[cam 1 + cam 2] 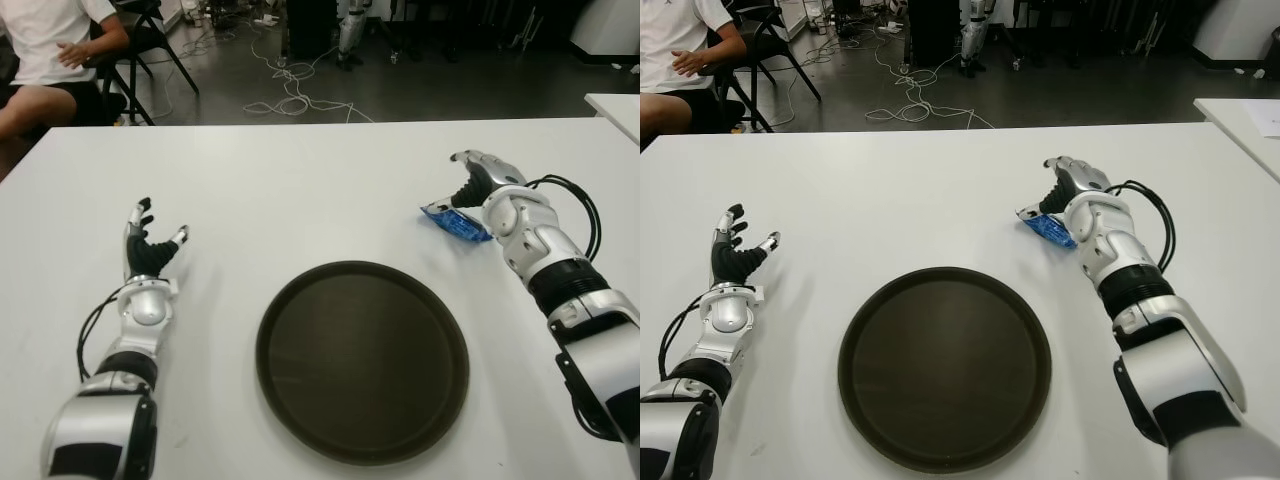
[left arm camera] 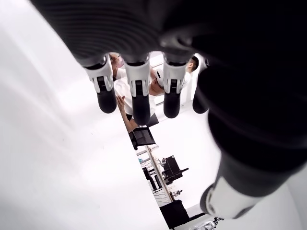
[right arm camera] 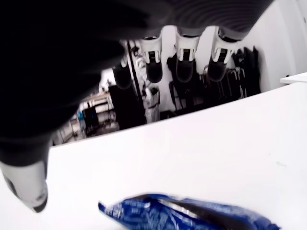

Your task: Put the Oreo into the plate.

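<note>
The Oreo (image 1: 455, 223) is a blue foil packet lying flat on the white table (image 1: 300, 190), just beyond the right rim of the dark round plate (image 1: 362, 358), which holds nothing. My right hand (image 1: 468, 183) hovers right over the packet's far right end. In the right wrist view its fingers (image 3: 184, 57) are spread above the Oreo (image 3: 192, 215) and the thumb stands off to one side, so nothing is grasped. My left hand (image 1: 150, 240) shows open at the left of the plate, palm facing inward, holding nothing.
A person in a white shirt (image 1: 45, 40) sits on a chair beyond the table's far left corner. Cables (image 1: 290, 95) lie on the floor behind. The corner of a second white table (image 1: 618, 105) shows at the far right.
</note>
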Action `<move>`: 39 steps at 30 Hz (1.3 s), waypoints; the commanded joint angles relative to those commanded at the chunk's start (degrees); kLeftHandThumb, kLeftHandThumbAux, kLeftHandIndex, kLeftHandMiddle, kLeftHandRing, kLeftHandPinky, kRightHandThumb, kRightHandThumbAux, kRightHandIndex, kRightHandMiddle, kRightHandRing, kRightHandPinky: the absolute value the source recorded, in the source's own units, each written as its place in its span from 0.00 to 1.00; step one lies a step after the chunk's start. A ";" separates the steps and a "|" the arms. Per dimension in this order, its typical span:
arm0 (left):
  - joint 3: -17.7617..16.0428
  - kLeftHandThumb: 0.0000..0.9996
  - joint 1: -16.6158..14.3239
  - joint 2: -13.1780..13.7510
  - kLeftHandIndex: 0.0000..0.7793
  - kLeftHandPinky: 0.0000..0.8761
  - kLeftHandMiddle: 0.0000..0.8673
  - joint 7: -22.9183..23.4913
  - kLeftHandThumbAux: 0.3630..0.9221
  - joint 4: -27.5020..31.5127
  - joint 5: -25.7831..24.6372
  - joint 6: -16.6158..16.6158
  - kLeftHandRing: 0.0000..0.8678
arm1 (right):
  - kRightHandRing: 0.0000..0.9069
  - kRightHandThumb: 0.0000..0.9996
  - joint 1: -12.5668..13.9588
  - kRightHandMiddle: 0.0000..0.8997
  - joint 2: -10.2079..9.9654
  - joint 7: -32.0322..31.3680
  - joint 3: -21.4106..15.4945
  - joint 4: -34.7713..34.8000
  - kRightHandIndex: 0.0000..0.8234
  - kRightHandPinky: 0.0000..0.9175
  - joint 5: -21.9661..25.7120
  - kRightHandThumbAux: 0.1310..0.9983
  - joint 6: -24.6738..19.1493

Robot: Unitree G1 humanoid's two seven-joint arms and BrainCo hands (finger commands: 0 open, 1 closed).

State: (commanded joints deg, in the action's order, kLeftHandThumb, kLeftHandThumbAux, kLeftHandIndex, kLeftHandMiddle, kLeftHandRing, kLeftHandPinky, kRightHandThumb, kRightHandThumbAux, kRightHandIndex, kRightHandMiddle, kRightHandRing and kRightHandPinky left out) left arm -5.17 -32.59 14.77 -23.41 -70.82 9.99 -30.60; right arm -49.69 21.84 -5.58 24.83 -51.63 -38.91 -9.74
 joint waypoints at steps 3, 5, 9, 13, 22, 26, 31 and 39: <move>-0.05 0.00 -0.02 -0.02 0.09 0.10 0.14 0.03 0.80 -0.04 -0.07 0.03 0.11 | 0.07 0.00 -0.28 0.10 0.19 -1.49 0.45 0.15 0.07 0.04 0.22 0.58 0.02; -0.08 0.00 -0.03 -0.02 0.09 0.10 0.14 0.01 0.79 -0.06 -0.10 0.03 0.11 | 0.07 0.00 -0.51 0.10 0.25 -2.56 0.67 0.43 0.07 0.04 0.32 0.58 -0.04; -0.24 0.00 -0.04 -0.08 0.09 0.10 0.14 0.29 0.79 -0.04 -0.34 -0.07 0.11 | 0.08 0.00 -1.04 0.11 0.30 -5.26 1.39 1.69 0.08 0.04 -0.08 0.59 -0.99; -0.50 0.00 -0.02 -0.18 0.09 0.10 0.13 0.69 0.78 -0.01 -0.70 -0.21 0.11 | 0.09 0.00 -1.57 0.12 0.22 -6.91 2.01 1.98 0.09 0.04 -0.41 0.59 -2.08; -0.70 0.00 0.06 -0.40 0.09 0.09 0.13 1.03 0.76 0.26 -0.98 -0.20 0.11 | 0.09 0.00 -2.88 0.13 -0.80 -6.68 1.67 -1.84 0.09 0.01 0.86 0.61 -1.28; -0.72 0.00 0.04 -0.41 0.10 0.10 0.13 0.97 0.75 0.26 -0.96 -0.04 0.11 | 0.08 0.00 -3.76 0.12 -1.21 -7.17 1.54 -3.72 0.09 0.01 1.43 0.63 -0.55; -0.48 0.00 0.03 -0.32 0.10 0.10 0.14 0.66 0.74 0.22 -0.63 0.33 0.12 | 0.08 0.00 -6.50 0.12 -2.14 -7.63 1.93 -10.27 0.10 0.00 1.92 0.65 2.62; -0.31 0.00 0.07 -0.31 0.10 0.10 0.13 0.18 0.74 0.33 -0.39 0.42 0.12 | 0.08 0.00 -8.77 0.12 -2.82 -7.59 2.65 -15.79 0.09 0.00 1.40 0.68 4.77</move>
State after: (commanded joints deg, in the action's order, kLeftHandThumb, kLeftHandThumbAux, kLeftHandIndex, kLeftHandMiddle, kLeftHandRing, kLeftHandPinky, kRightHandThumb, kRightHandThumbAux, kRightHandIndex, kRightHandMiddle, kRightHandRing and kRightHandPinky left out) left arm -5.49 -32.52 14.45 -23.23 -70.49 9.60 -30.18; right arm -58.46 19.01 -13.17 27.48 -67.42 -37.51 -4.97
